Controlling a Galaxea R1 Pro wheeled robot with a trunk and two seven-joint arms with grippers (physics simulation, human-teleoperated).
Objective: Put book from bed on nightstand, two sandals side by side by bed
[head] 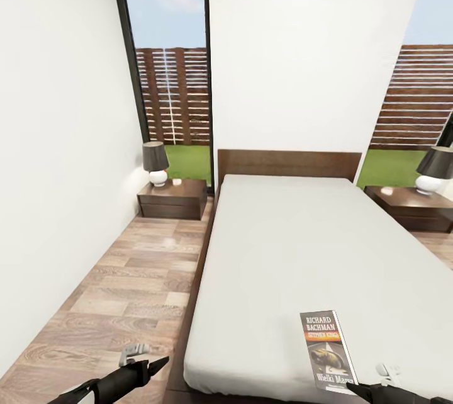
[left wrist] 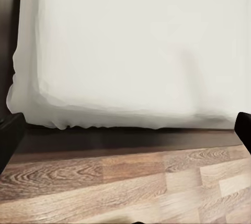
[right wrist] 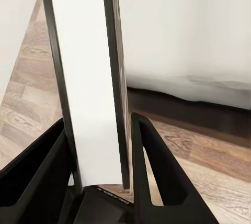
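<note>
- The bedroom is showing white walls, a light wood-plank floor (head: 126,278) and two tall black-framed windows (head: 170,64) looking out on a slatted wooden fence and grass.
- The right gripper (right wrist: 102,156) is clamping the book (right wrist: 86,77) edge-on in the right wrist view, its two black fingers (right wrist: 157,171) pressing either side of the thin spine, white pages facing the camera.
- In the head view that gripper (head: 377,391) is sitting at the lower right edge of the frame, with the book (head: 327,350) standing above it, cover facing up, showing "RICHARD BACHMAN" in white over an orange band.
- The book is appearing over the near right part of the bed (head: 302,253), above the light grey mattress.
- The left gripper (head: 148,367) is hanging at the lower left of the head view over the floor beside the bed frame; its fingers are standing apart at the side edges of the left wrist view, holding nothing.
- One nightstand (head: 173,198) is standing left of the headboard, carrying a lamp (head: 155,163).
- The other nightstand (head: 412,206) is standing at the right edge, also carrying a lamp (head: 435,177).
</note>
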